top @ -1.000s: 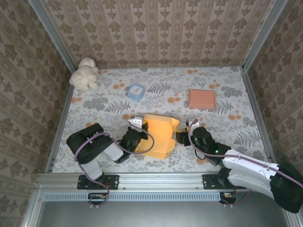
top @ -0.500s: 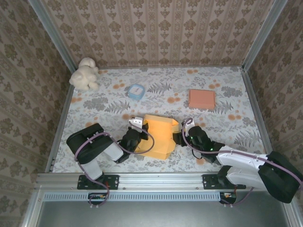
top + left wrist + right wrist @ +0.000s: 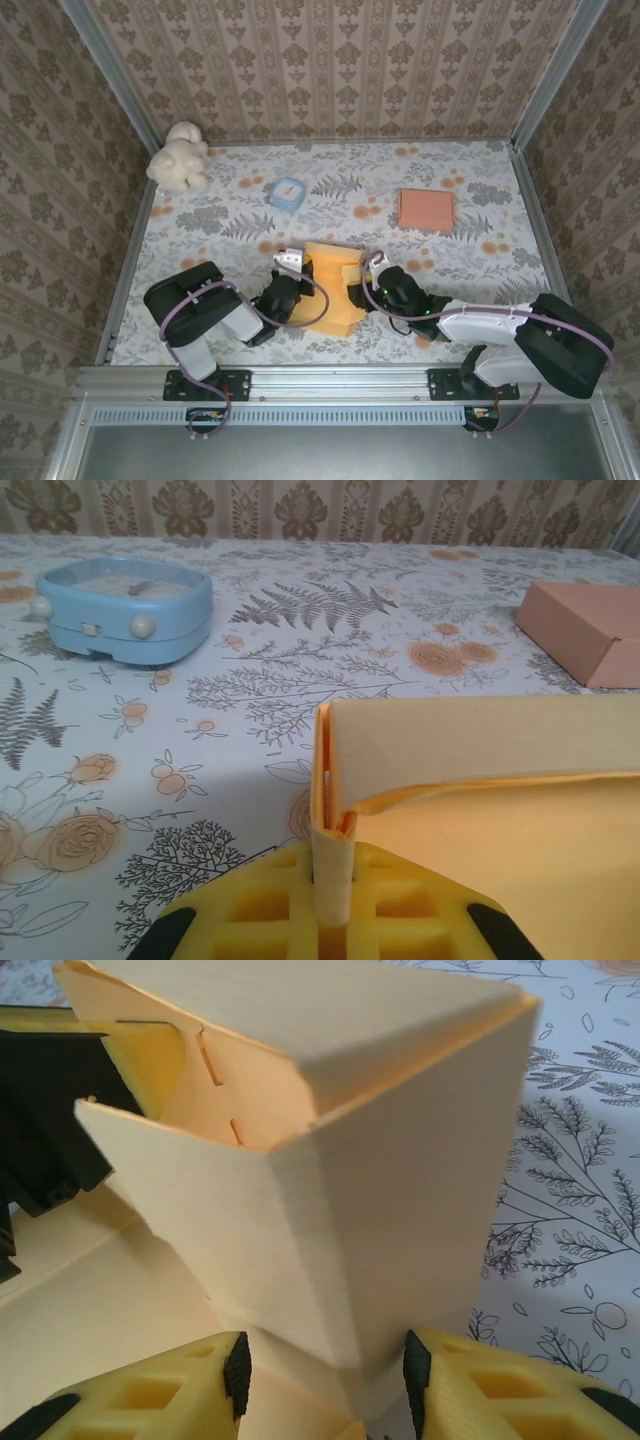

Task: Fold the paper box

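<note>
Two claws meet on one paper box [image 3: 333, 287] near the front middle of the table [image 3: 470, 170]. From above, the left claw [image 3: 283, 296] touches the box's left side and the right claw [image 3: 372, 290] its right. A blue clock [image 3: 287, 193] and a pink box [image 3: 426, 209] lie well apart behind.

From the left wrist, the left claw [image 3: 330, 920] pinches the upright edge of a side wall between its yellow pads [image 3: 250, 910], and a flap leans over to the right.

From the right wrist, the right claw [image 3: 325, 1385] is pressed onto a folded corner (the top gapes open).

The walls seem to be half raised. Next, one side probably has to hold firm while the other coaxes the loose flap home, gently, since thin card buckles.
</note>
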